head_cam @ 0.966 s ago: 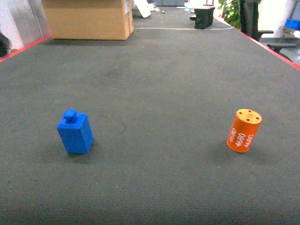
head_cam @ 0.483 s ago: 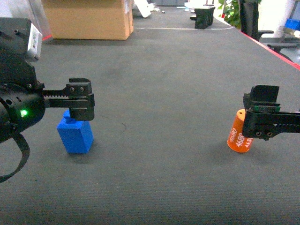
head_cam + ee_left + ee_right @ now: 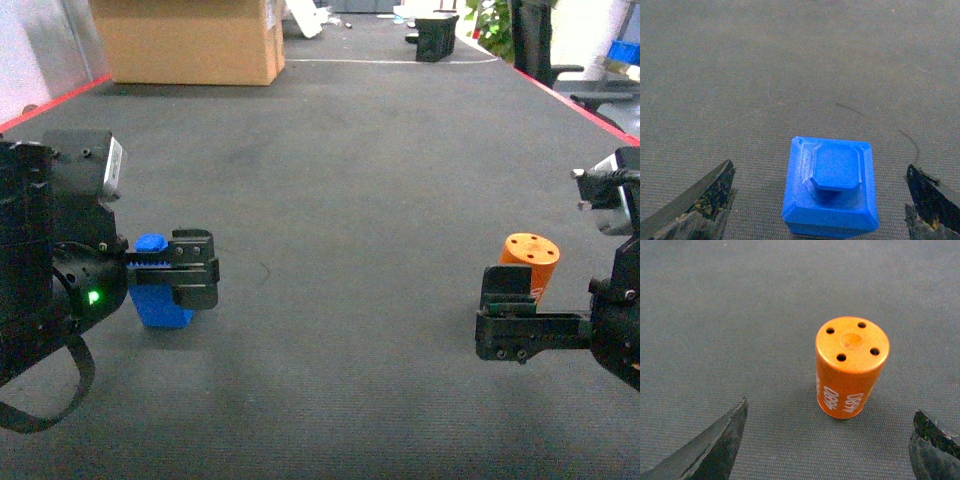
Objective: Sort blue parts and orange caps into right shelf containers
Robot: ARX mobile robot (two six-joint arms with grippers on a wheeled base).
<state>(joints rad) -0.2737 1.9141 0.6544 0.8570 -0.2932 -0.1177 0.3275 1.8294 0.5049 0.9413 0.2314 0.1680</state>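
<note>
A blue part (image 3: 155,302), a square block with a knob on top, stands on the dark mat at the left. My left gripper (image 3: 185,282) is open and low in front of it. In the left wrist view the blue part (image 3: 832,185) appears between the two fingers (image 3: 710,197), well apart from both. An orange cap (image 3: 532,258) with white print stands upright at the right. My right gripper (image 3: 518,305) is open just in front of it. The orange cap (image 3: 851,365) lies slightly beyond that right gripper (image 3: 830,412), untouched. The right shelf containers are not in view.
A cardboard box (image 3: 190,40) stands at the far left end of the mat. A black object (image 3: 437,38) and an office chair (image 3: 545,40) are at the far right. Red strips (image 3: 570,100) mark the mat's side edges.
Both arms came into view and then sank: the left gripper dropped to the blue part's level, the right gripper lowered in front of the orange cap. Neither piece has moved.
</note>
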